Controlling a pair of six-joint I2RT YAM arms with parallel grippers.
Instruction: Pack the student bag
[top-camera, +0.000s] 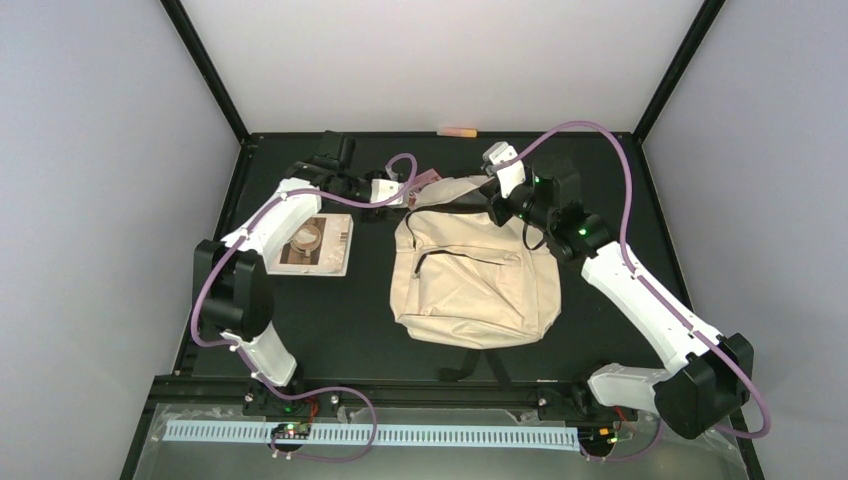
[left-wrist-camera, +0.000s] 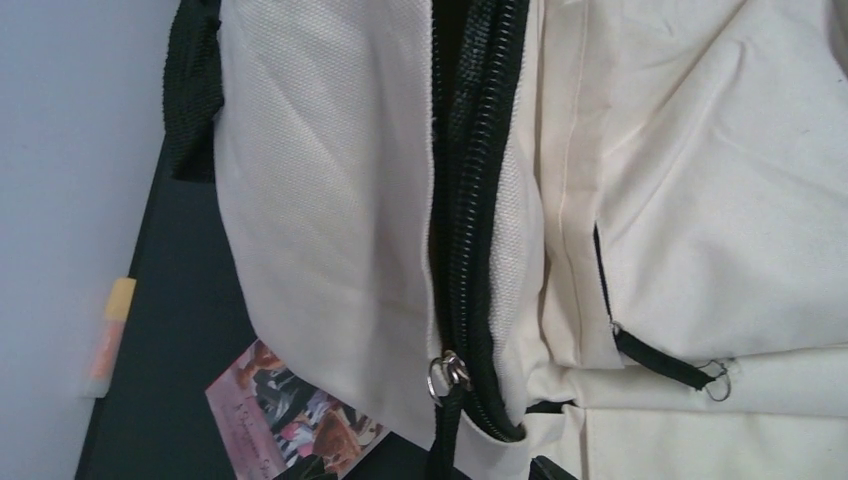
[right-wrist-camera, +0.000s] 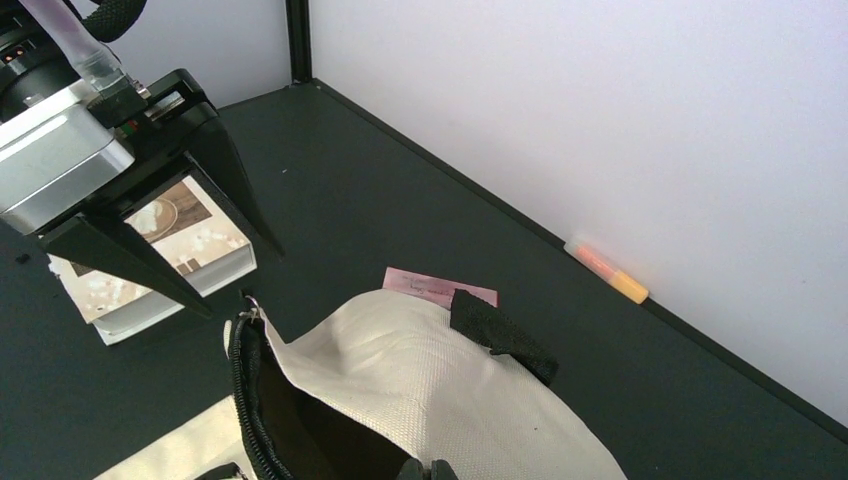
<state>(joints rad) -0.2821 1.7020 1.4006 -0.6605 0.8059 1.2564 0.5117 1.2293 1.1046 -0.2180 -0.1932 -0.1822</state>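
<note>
Cream student bag (top-camera: 470, 280), both your wrist views show left gripper (right-wrist-camera: 243, 283) spread, just beside its zip (right-wrist-camera: 240, 385), right gripper (top-camera: 497, 206) grip unreadable.

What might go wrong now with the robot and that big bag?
1. The left gripper hangs open right beside the small metal zipper pull of the cream fabric backpack. It might close and miss the pull, or pinch cloth instead.
2. The pink printed card lies partly hidden against the backpack's top edge, so tugging the backpack might drag or bend it.
3. The right gripper is close by at the backpack's top, so the two grippers might bump.
</note>
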